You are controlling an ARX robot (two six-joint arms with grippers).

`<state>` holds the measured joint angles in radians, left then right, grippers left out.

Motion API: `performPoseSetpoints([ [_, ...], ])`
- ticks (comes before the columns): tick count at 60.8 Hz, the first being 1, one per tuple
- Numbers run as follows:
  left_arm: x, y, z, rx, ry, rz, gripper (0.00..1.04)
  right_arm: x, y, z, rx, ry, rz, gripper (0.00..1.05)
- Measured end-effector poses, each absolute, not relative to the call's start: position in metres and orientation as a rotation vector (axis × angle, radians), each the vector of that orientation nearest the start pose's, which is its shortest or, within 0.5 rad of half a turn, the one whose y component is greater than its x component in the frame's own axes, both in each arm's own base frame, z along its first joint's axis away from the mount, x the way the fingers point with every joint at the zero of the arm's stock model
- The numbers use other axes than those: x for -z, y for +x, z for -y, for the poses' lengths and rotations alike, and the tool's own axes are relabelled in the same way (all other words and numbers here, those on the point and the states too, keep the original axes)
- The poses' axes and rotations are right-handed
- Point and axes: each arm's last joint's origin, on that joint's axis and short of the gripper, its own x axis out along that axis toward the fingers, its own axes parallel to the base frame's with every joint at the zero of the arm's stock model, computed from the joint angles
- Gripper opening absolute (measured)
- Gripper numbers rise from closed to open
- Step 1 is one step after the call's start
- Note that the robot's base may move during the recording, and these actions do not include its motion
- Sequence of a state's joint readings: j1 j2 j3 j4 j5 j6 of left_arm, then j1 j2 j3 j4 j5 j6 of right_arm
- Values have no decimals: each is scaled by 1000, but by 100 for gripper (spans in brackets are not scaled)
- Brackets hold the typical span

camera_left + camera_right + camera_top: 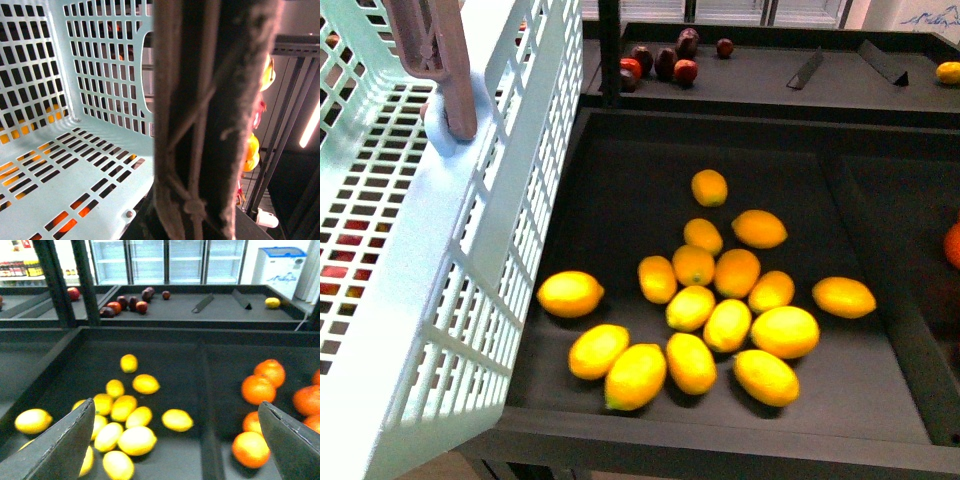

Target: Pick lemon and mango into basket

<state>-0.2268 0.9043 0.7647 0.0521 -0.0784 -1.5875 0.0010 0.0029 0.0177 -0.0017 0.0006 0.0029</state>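
Your right claw (176,405) hung wide open and empty. The nearest lemon (177,420) lay just ahead and below, between its fingers, long axis slanting, more ahead than finger to finger. The basket (440,300) was on the left claw's side; that claw was closed on its edge.

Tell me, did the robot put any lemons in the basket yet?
Not yet. The basket floor looks bare in the left wrist view, so nothing is done. The right gripper is open and empty above the lemons, seemingly about to pick one. Still left: a lemon and a mango, and I cannot spot a mango.
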Motion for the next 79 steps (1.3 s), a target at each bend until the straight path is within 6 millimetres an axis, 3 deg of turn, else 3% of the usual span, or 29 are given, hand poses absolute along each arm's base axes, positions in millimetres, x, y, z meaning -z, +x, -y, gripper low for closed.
performPoseSetpoints([
  [79,-328,199,41,18,-1547,-150,6,-169,97,0,-6,2,12,96],
])
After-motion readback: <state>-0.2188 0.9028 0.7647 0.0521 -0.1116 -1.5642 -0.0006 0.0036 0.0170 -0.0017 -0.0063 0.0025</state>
